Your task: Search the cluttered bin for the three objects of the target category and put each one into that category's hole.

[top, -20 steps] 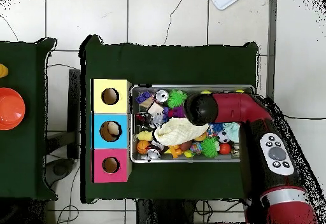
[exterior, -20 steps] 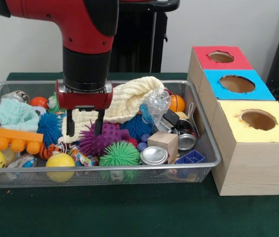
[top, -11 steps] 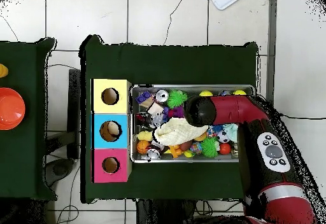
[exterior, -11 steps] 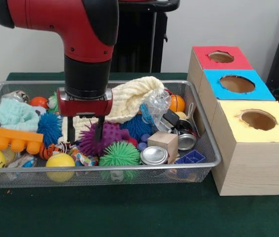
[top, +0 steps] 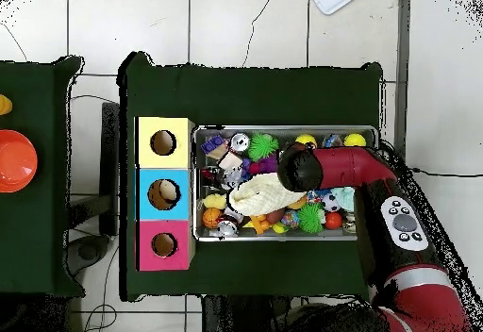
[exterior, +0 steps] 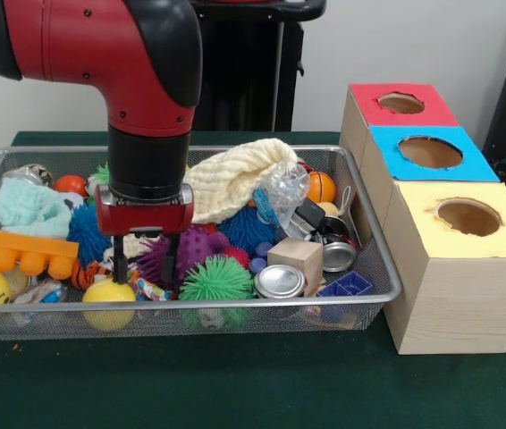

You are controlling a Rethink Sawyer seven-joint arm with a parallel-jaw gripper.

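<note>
Gripper (exterior: 143, 265): lowered almost straight down, fingers (exterior: 119, 265) spread, straddling clutter beside purple ball (exterior: 190, 248); grasp pending.

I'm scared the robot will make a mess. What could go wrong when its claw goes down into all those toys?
The open gripper hangs among tightly packed toys, between the purple spiky ball and a yellow ball. Closing here, it might pinch two toys together or nudge the round yellow ball away. The cream cloth lies draped just beside the arm, so it could snag and get dragged along when the arm lifts.
</note>
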